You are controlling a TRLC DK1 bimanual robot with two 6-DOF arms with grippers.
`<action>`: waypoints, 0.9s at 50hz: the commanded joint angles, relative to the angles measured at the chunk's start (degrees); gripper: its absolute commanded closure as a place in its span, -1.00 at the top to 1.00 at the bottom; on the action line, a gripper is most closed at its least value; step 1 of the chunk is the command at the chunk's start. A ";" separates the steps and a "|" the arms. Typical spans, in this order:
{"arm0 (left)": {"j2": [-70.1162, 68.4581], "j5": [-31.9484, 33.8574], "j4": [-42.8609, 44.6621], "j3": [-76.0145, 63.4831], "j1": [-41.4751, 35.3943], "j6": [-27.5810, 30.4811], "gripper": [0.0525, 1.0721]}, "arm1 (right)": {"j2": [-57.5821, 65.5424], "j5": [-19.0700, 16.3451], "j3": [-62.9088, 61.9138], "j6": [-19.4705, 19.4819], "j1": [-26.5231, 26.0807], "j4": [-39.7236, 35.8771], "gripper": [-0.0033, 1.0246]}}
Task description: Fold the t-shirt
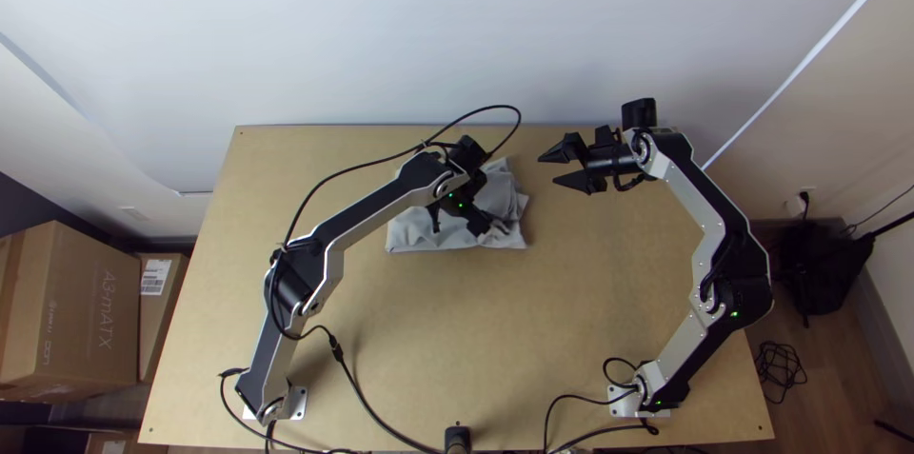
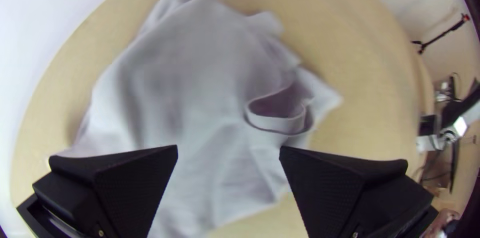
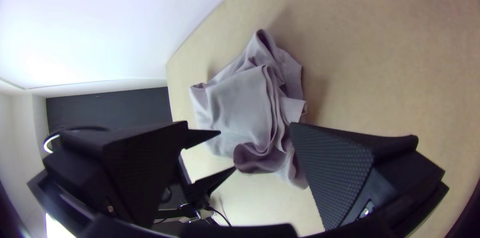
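The grey t-shirt (image 1: 425, 233) lies as a compact, layered bundle near the table's far side, its right part rumpled. Over it my left gripper (image 1: 464, 222) stands open. Between and beyond the open fingers of the left gripper (image 2: 228, 151), cloth (image 2: 200, 73) spreads out with a raised loop of fabric along one edge. To the right of the shirt, apart from it in the top view, my right gripper (image 1: 546, 170) is open and points left. Stacked, uneven folds of the shirt (image 3: 240, 103) lie beyond the right gripper (image 3: 239, 124) in the right wrist view.
Bare wooden table (image 1: 428, 340) stretches between the arm bases and the shirt. A pale wall (image 1: 400, 26) rises behind the far edge. A black cable (image 1: 354, 387) crosses the near left part, and cardboard boxes (image 1: 71, 311) stand off the table's left side.
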 commanded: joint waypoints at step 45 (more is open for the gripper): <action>-18.09 5.27 -5.97 -3.89 17.35 -1.78 0.91 | 21.63 0.57 13.89 -1.62 8.23 -3.59 0.57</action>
